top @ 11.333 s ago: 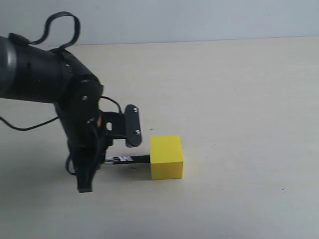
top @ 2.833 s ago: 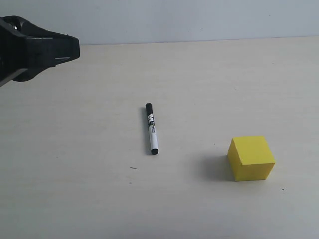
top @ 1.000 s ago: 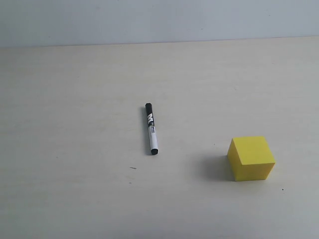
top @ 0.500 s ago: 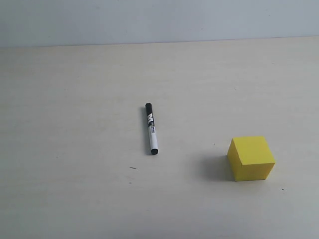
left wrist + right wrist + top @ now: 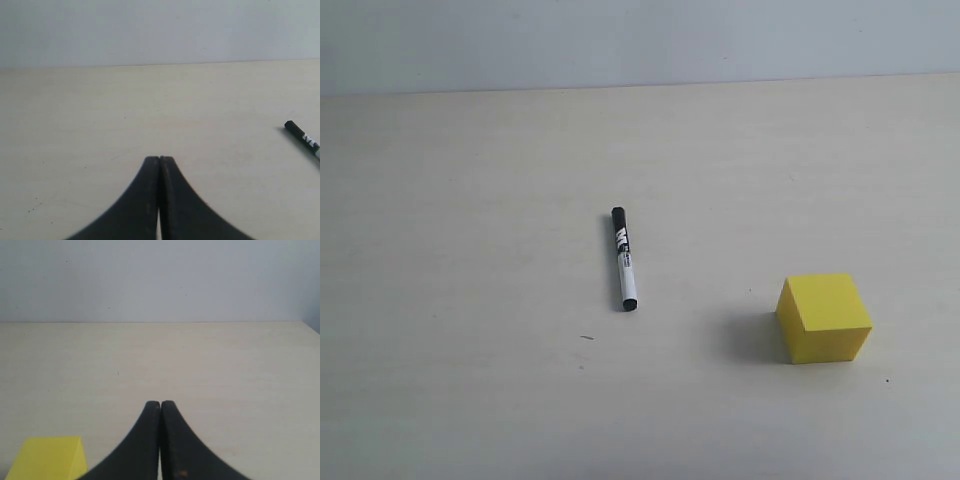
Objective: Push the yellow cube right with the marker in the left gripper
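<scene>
The marker (image 5: 623, 259) lies loose on the table near the middle of the exterior view, black cap toward the back wall. Its cap end (image 5: 302, 139) also shows at the edge of the left wrist view. The yellow cube (image 5: 824, 317) rests to the right of the marker, well apart from it; a corner of the cube (image 5: 47, 458) appears in the right wrist view. My left gripper (image 5: 159, 159) is shut with nothing between its fingers, away from the marker. My right gripper (image 5: 160, 403) is shut and empty too. Neither arm appears in the exterior view.
The beige table (image 5: 470, 400) runs back to a pale grey wall (image 5: 640, 40). A tiny dark speck (image 5: 587, 337) lies in front of the marker.
Long ago the left gripper held the marker against the cube. Since then the cube sits farther right, the marker lies free, and the left arm has left the exterior view. Nothing moved in the last second.
</scene>
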